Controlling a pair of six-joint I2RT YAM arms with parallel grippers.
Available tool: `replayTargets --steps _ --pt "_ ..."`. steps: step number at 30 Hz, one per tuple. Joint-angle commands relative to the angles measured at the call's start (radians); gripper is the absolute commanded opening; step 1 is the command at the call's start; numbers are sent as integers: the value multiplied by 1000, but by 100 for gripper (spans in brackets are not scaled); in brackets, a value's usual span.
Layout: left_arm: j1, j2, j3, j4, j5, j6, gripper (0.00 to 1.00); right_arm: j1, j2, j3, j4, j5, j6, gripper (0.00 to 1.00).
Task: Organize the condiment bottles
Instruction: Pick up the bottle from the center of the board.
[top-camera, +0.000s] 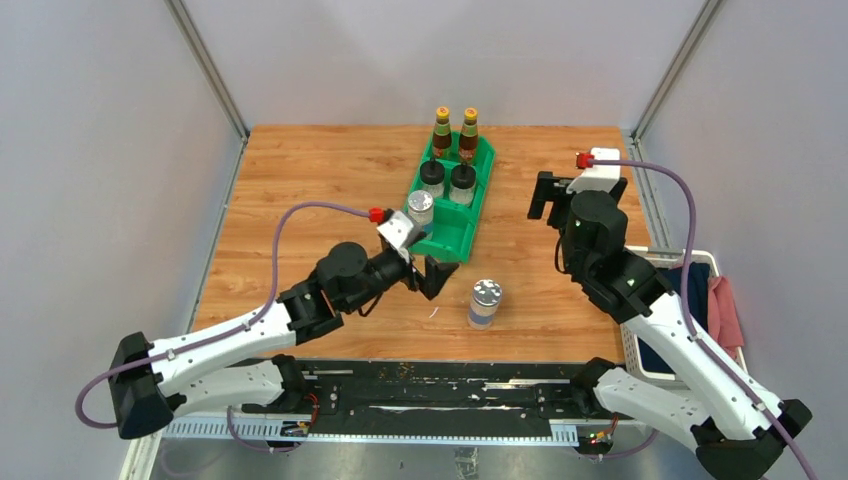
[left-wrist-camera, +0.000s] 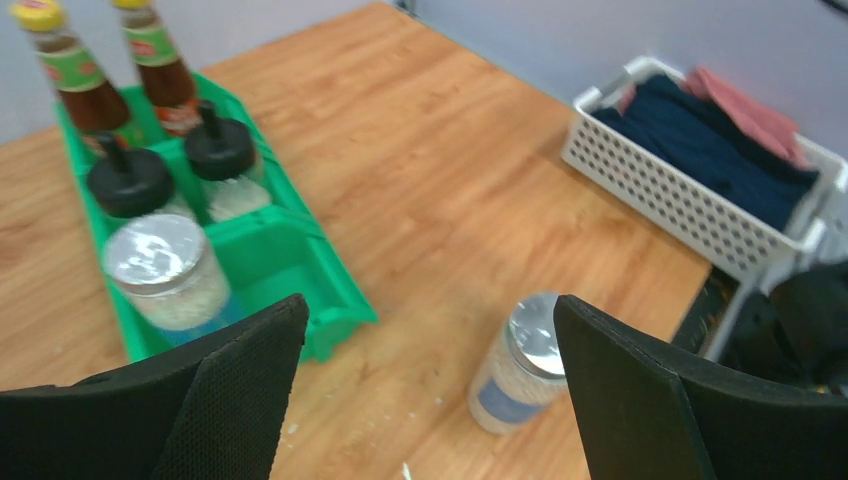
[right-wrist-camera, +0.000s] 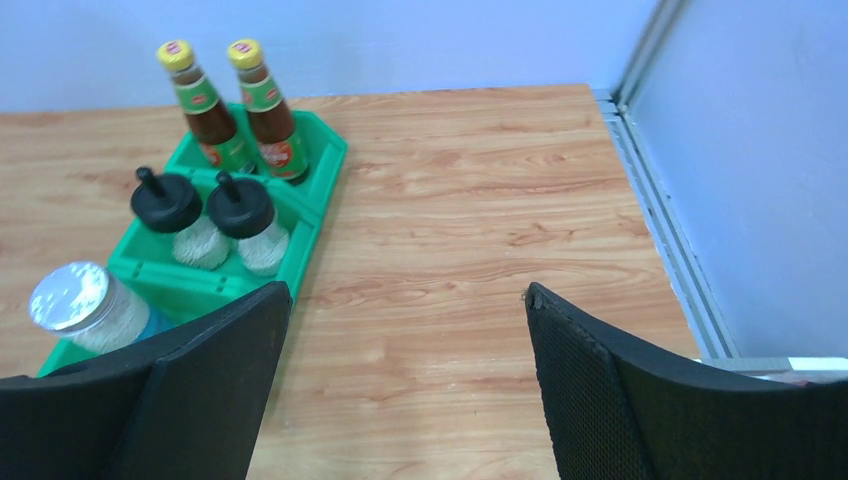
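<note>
Currently spread wide and empty, the left pincer has the lone silver-lidded jar standing on the table just ahead, slightly to its right. Approaching off-centre, one finger could clip and topple it. The right pincer gapes empty too.

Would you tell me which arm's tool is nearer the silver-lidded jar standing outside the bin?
Left. The left tool is still above and short of the jar; the right tool is farther off, up-table.
</note>
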Motion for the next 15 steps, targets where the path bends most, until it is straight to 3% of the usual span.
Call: replayTargets --steps 1,7,15 --pt "-102 40 -36 -25 -18 91 100 -79 -17 16 -10 -48 63 90" --pt "-153 27 -91 -21 86 142 100 -97 1 32 -8 -66 54 90" --pt "-204 49 -140 35 117 186 100 -111 18 30 8 -92 53 90"
